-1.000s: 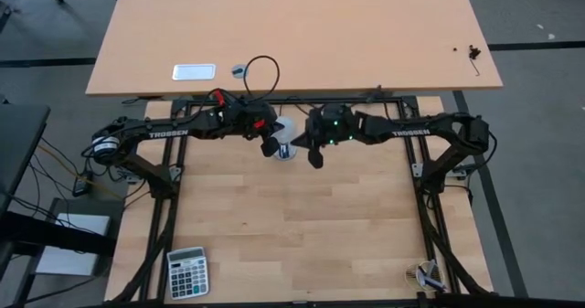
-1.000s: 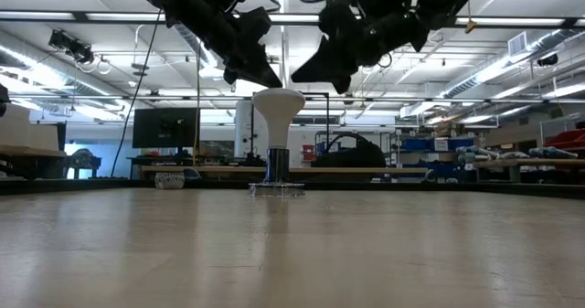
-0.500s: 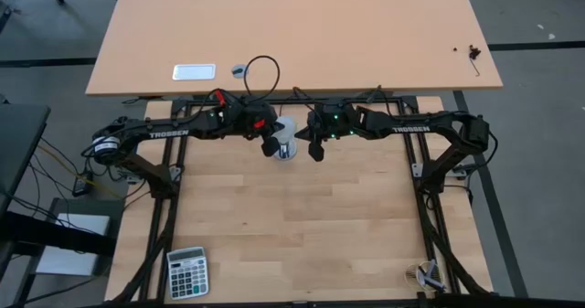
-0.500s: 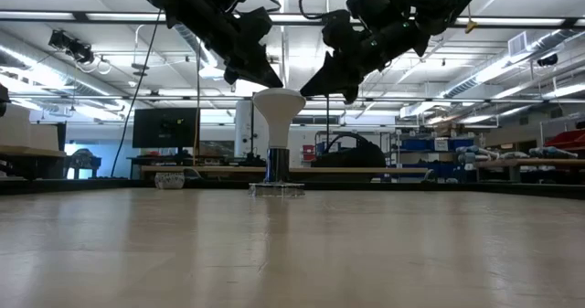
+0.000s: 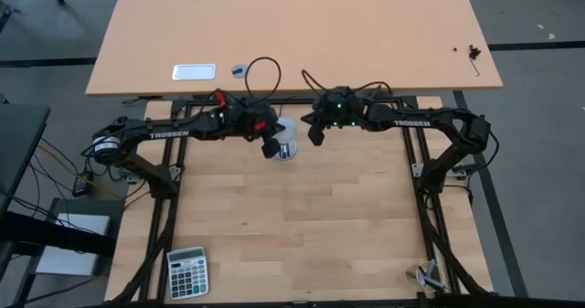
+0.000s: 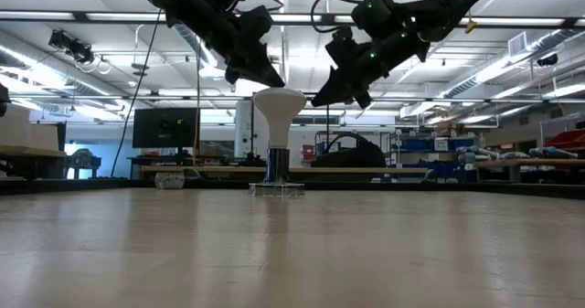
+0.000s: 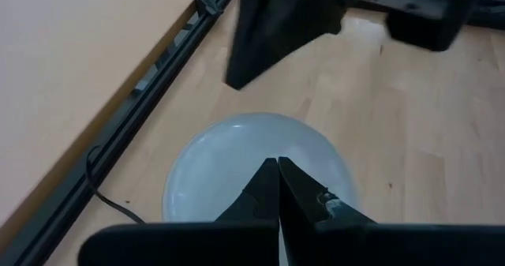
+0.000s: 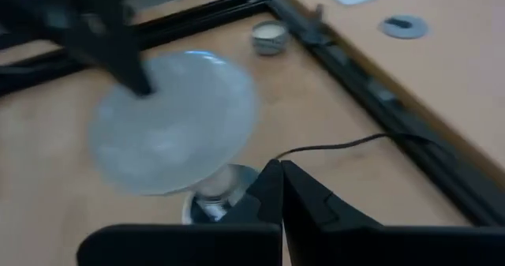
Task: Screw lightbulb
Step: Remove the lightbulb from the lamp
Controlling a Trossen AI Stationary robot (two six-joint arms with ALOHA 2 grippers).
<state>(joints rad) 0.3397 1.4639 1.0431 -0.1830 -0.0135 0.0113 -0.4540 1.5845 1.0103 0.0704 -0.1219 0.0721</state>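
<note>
Already the lightbulb (image 6: 279,107) is standing upright in its socket (image 6: 277,188); both the left gripper (image 5: 271,147) and right gripper (image 5: 313,135) are hanging beside it, fingers together, holding nothing; screwing is still going on.

My wooden desk (image 5: 292,226) carries the socket base (image 6: 276,189) with the lightbulb (image 6: 278,107) upright in it. A calculator (image 5: 187,271) lies at its near left corner.

In the high view the left gripper (image 5: 271,149) hides part of the lightbulb (image 5: 287,140); its socket base is partly seen.
</note>
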